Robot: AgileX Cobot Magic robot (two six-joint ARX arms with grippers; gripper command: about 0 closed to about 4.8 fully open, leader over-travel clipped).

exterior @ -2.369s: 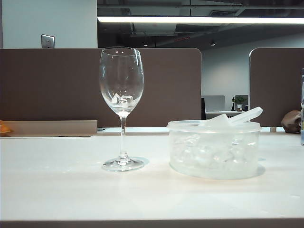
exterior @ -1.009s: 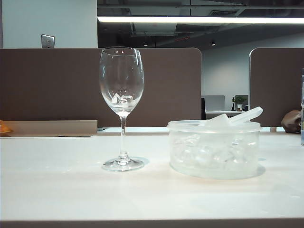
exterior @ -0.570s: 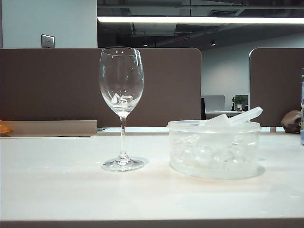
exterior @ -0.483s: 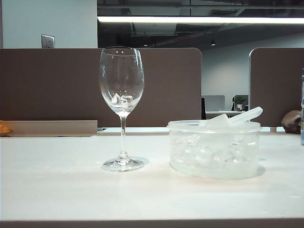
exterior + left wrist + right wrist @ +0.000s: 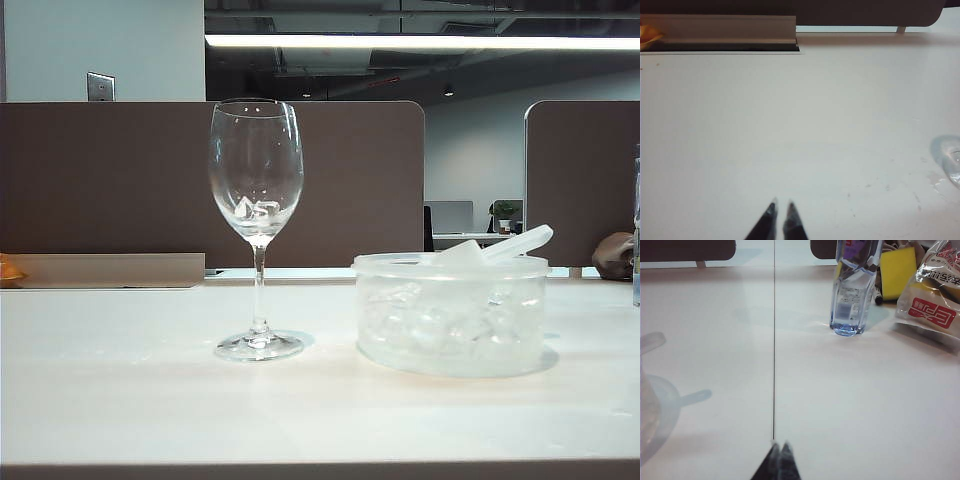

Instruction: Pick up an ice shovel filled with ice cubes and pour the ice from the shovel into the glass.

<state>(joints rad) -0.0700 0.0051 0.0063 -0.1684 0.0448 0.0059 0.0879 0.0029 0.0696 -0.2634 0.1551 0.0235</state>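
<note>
The glass (image 5: 256, 190) stands upright left of centre on the white table, with a couple of ice cubes (image 5: 255, 209) in its bowl. To its right, the ice shovel (image 5: 512, 244) rests on the rim of a round translucent tub (image 5: 452, 355), handle sticking up to the right. More ice cubes (image 5: 430, 322) fill the tub. Neither gripper shows in the exterior view. My left gripper (image 5: 781, 206) hovers shut over bare table, the glass foot (image 5: 949, 159) off to its side. My right gripper (image 5: 780, 446) is shut and empty, the tub (image 5: 651, 407) and shovel handle (image 5: 650, 341) off to its side.
A clear water bottle (image 5: 854, 290), a yellow sponge (image 5: 897, 266) and a snack bag (image 5: 935, 295) stand at the far side of the table beyond the right gripper. A grey rail (image 5: 720, 29) and brown partitions (image 5: 120, 180) line the back edge.
</note>
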